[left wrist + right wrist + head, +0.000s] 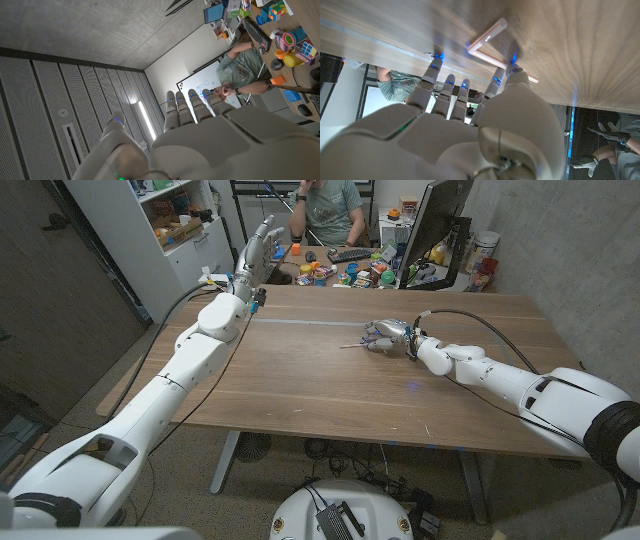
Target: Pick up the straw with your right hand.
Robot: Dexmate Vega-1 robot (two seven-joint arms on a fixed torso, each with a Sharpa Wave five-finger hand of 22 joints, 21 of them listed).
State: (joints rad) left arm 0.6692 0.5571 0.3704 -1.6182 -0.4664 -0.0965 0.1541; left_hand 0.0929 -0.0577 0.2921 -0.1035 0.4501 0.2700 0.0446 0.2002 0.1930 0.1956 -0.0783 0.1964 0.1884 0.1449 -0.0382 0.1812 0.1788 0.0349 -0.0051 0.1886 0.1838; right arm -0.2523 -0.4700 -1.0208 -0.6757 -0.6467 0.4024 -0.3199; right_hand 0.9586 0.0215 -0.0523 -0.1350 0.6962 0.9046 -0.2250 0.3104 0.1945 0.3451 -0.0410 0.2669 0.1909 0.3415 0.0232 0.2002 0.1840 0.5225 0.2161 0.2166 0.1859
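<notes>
wooden table (300, 395): a pale seam runs across its far half; the near half bears only the two arms.

far edge, beyond the table: a clutter of coloured toys and cups (350, 275), a black keyboard (348, 254), a dark monitor (437, 225) standing edge-on, a white shelf unit (165, 225) on the robot's left. a seated person in a grey-green shirt (330, 205) sits behind the clutter. nothing stands between the right hand and the straw.

straw (352, 345): thin, pale pink with a bent end, lying on the table near its middle, just on the robot's left of the right hand. in the right wrist view the straw (487, 42) shows its bend, one leg running out past the fingertips, the other leg passing back under the thumb side.

right hand (388, 337): low over the table, palm down, fingers partly spread and pointing to the robot's left. in the right wrist view its fingertips (434, 67) are down at the wood, and one tip (512, 67) is on or just beside the straw. whether the straw is actually pinched cannot be told; it lies on the table.

left hand (256, 252): raised well above the table's far left part, fingers straight and close together, holding nothing. the left wrist view shows those fingers (182, 107) extended against ceiling and wall.
</notes>
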